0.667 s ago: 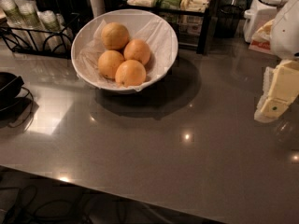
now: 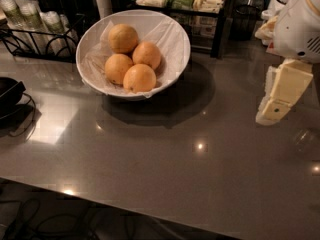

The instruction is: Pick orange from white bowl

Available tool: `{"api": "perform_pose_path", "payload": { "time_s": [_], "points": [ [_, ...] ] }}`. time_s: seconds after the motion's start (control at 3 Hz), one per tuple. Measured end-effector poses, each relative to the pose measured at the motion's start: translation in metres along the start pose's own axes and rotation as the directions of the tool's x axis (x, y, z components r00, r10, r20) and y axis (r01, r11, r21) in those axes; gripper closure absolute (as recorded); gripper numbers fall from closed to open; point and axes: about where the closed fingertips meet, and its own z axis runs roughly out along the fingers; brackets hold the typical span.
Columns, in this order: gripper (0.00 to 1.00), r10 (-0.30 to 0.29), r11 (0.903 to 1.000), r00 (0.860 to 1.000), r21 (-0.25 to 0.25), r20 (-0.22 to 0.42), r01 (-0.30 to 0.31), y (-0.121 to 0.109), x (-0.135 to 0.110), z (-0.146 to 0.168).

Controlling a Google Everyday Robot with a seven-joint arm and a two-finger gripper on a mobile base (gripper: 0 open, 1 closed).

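my gripper (image 2: 280, 96) hangs over the right edge of the counter (image 2: 150, 164), well apart from the white bowl (image 2: 184, 59) near the far edge; it is fully open. the orange (image 2: 123, 38), palest of four, rests at the back of the paper-lined bowl against its neighbours (image 2: 140, 78). packed so close, it looks best reached from above.

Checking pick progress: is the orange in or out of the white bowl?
In. The orange rests inside the white bowl, at its back; end effector hangs far right.

Grey counter (image 2: 165, 179), white bowl (image 2: 176, 36); jaws right
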Motion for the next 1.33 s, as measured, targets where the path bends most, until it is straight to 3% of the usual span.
{"api": "perform_pose_path", "payload": {
  "time_s": [0.67, 1.0, 1.33],
  "points": [
    [0.0, -0.111, 0.9937, 0.988, 0.003, 0.108, 0.112, -0.02, -0.076, 0.033],
    [0.0, -0.111, 0.9937, 0.988, 0.003, 0.108, 0.112, -0.02, -0.076, 0.033],
    [0.0, -0.092, 0.9957, 0.983, 0.007, 0.161, 0.092, -0.025, -0.087, 0.043]
  ]
}}
